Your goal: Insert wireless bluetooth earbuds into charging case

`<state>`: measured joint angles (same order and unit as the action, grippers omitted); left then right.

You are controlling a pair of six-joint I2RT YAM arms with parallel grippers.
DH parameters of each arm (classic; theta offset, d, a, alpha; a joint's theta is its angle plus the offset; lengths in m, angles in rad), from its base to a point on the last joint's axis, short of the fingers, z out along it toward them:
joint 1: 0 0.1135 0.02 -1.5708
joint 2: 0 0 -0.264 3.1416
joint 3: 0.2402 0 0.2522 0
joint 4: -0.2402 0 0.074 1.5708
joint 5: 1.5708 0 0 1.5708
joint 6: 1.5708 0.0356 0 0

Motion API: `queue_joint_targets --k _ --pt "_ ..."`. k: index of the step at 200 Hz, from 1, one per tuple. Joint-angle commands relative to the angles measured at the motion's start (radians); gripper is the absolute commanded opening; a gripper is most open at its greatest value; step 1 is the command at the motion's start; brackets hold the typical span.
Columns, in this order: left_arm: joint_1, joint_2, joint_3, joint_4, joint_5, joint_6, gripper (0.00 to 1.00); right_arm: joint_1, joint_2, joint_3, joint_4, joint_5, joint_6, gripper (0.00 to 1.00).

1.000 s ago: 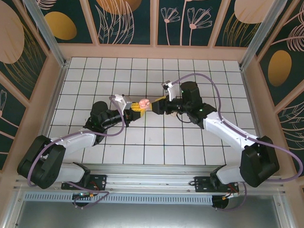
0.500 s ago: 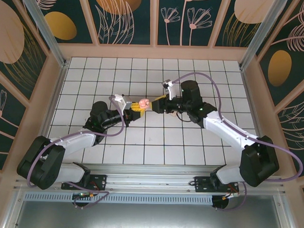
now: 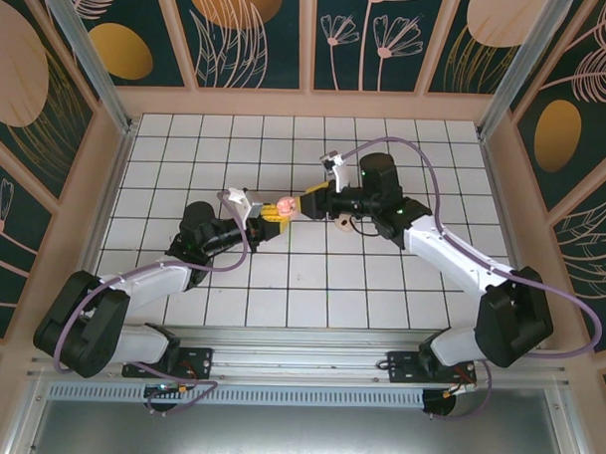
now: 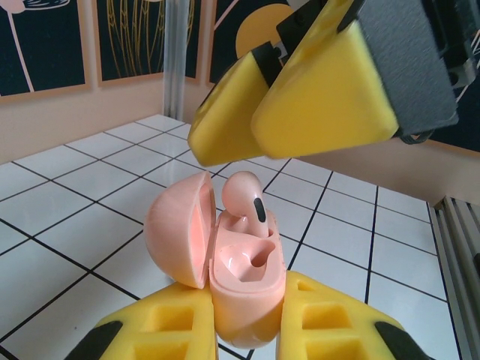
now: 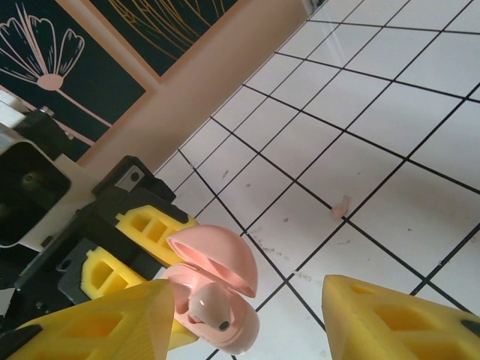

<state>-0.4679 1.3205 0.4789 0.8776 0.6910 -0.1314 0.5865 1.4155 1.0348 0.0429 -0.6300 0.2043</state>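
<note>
One earbud (image 4: 244, 196) is left in the case (image 4: 241, 259) clamped by the left gripper (image 4: 247, 304); the half-open, empty right gripper (image 5: 249, 292) is still close to the case.

We are counting one case (image 4: 246, 294), one earbud (image 4: 244, 196), one small pink bit (image 5: 341, 208), and two end effectors: the left end effector (image 4: 247, 328) and the right end effector (image 5: 247, 319).

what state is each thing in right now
case: lid open, clamped in the left gripper
earbud: sitting in one slot of the case, top sticking up
other slot: empty
left gripper: shut on the case
right gripper: open, holding nothing, over the case
</note>
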Motion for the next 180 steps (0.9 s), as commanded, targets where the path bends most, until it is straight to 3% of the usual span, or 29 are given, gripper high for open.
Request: queue_joint_targets --k 1,85,180 --pt "-0.004 -0.021 0.03 0.012 0.01 0.019 0.16 -0.002 0.016 0.008 -0.02 -0.01 -0.02 0.55" --pt "-0.004 -0.026 0.027 0.014 0.01 0.025 0.16 0.022 0.025 -0.05 -0.094 0.019 -0.026 0.54" --pt "-0.003 -0.035 0.023 -0.008 0.004 0.036 0.16 0.019 0.006 0.096 -0.075 0.0 -0.059 0.55"
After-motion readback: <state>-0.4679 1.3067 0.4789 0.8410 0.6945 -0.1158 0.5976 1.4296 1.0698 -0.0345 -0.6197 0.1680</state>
